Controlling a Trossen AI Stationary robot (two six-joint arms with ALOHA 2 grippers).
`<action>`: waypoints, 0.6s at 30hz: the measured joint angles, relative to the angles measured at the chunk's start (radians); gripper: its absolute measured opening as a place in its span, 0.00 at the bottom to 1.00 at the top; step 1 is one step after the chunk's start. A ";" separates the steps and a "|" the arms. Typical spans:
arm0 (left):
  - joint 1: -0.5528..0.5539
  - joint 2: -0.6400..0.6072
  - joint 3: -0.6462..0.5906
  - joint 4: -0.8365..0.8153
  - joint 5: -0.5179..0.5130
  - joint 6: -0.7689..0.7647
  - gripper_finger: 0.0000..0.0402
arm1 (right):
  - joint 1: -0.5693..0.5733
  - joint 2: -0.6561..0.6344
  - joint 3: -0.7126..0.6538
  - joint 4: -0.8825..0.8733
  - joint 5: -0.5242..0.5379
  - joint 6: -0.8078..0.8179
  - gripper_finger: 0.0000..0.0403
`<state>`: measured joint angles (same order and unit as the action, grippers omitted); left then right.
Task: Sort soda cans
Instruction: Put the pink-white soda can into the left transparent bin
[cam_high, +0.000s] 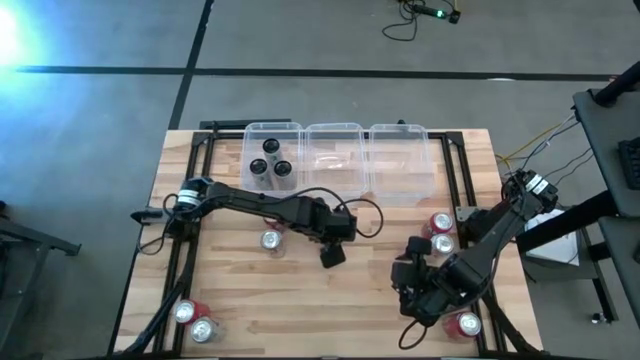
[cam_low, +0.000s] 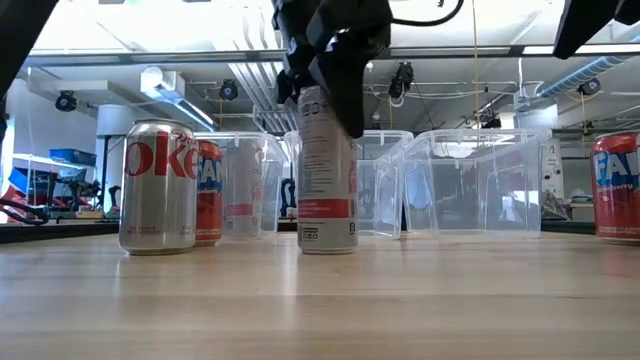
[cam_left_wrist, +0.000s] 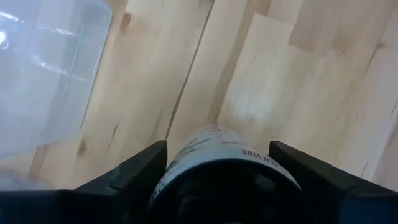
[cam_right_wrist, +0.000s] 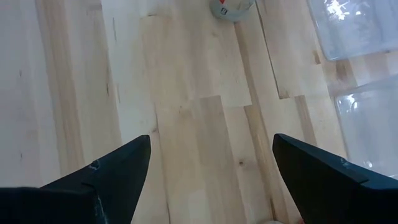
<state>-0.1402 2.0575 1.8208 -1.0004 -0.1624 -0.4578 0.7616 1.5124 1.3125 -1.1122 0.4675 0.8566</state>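
My left gripper (cam_low: 330, 85) clamps a silver can (cam_low: 327, 170) on the wood table (cam_low: 320, 300); beside it, a "oke" can (cam_low: 158, 187). Right gripper (cam_right_wrist: 211, 168) gapes wide, empty.

The bench (cam_high: 330, 290) is a pale butcher-block top of wooden planks on a black metal frame, standing on a smooth grey floor (cam_high: 100, 130) crossed by dark lines (cam_high: 300, 70), with a bright patch of glare at one far corner and a loose black cable (cam_high: 405, 20) lying farther out. Seen level across the bench, the room behind is an open workshop with a white ceiling, exposed pipes and ducts (cam_low: 250, 85), hanging black fixtures (cam_low: 66, 100) and bright strip lighting (cam_low: 175, 92). Beside the bench in the overhead view stands a dark grey table (cam_high: 610, 130) with wires trailing off it.
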 joint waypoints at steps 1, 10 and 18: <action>0.000 -0.001 0.000 -0.009 0.000 -0.003 0.62 | 0.001 0.000 0.000 0.000 -0.003 0.000 0.82; 0.000 -0.005 0.000 -0.022 0.000 -0.013 0.69 | 0.014 0.000 0.000 0.001 -0.003 0.016 0.79; 0.001 -0.007 0.000 -0.063 0.005 -0.011 0.84 | 0.029 0.000 0.000 0.001 -0.004 0.035 0.82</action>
<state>-0.1390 2.0506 1.8206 -1.0630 -0.1573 -0.4693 0.7908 1.5124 1.3125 -1.1114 0.4637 0.8913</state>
